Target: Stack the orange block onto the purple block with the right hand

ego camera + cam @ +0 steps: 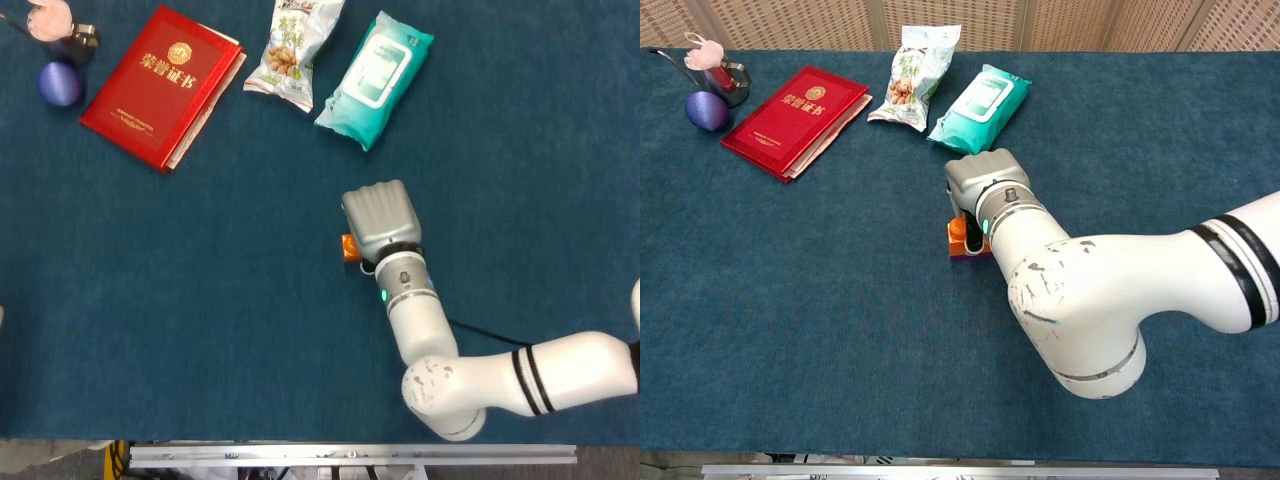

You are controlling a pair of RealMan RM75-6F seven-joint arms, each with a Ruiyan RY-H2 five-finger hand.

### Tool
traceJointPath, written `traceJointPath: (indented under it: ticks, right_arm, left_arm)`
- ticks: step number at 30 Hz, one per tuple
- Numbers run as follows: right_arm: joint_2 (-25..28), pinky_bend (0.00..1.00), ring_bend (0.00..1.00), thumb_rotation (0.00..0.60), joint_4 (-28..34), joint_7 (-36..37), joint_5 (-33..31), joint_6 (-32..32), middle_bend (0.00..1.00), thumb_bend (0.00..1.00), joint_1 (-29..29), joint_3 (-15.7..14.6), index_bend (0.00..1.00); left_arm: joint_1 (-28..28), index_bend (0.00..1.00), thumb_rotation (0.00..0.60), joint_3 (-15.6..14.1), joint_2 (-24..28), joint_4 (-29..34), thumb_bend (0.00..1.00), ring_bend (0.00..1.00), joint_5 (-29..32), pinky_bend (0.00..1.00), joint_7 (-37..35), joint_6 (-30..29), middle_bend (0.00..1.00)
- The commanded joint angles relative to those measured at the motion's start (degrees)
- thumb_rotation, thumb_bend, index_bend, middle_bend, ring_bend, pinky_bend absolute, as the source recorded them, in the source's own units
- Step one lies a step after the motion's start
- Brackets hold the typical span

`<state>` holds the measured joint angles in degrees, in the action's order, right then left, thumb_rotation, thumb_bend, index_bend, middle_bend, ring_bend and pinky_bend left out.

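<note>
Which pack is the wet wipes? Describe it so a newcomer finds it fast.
Start at the red booklet at the table's far left and move right, past the snack bag. The wet wipes pack comes next, just beyond the right hand: a teal pouch with a white flip lid.

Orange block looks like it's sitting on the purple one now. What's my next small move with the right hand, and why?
Probably loosen the fingers and lift the right hand straight up. In the chest view the orange block sits on the purple block, roughly squared up, with the hand right over it. Whether the fingers grip it is hidden, so ease off slowly to avoid dragging it off.
</note>
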<state>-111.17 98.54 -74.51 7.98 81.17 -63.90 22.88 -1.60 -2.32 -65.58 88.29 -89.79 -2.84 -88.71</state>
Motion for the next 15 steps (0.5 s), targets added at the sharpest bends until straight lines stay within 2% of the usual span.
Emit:
traceJointPath:
  ticks: [1,7,9,15]
  right_arm:
    - [1.4,1.00,0.94,0.600,1.5,0.9,1.1,-0.6,0.90,0.03,0.5,-0.4,0.32]
    - [6.6,0.99,0.87,0.600,7.2,3.6,5.1,-0.8,0.81,0.03,2.5,-1.9,0.27]
    - [9.1,0.94,0.79,0.600,9.7,5.2,7.3,-0.6,0.74,0.03,3.7,-2.9,0.26]
    - [16.8,0.65,0.49,0.600,14.9,11.4,14.4,-1.2,0.50,0.04,8.5,-6.9,0.25]
  left_arm:
    - [0.0,0.28,0.600,0.0,0.0,0.2,0.29,0.20,0.1,0.10,0.2,0.1,0.26]
    - [0.0,0.28,0.600,0.2,0.4,0.8,0.29,0.20,0.1,0.10,0.7,-0.2,0.26]
    - [0.0,0.28,0.600,0.3,0.4,1.0,0.29,0.20,0.2,0.10,0.9,-0.1,0.26]
    - [0.2,0.28,0.600,0.7,0.2,1.3,0.29,0.20,0.1,0.10,1.4,-0.4,0.26]
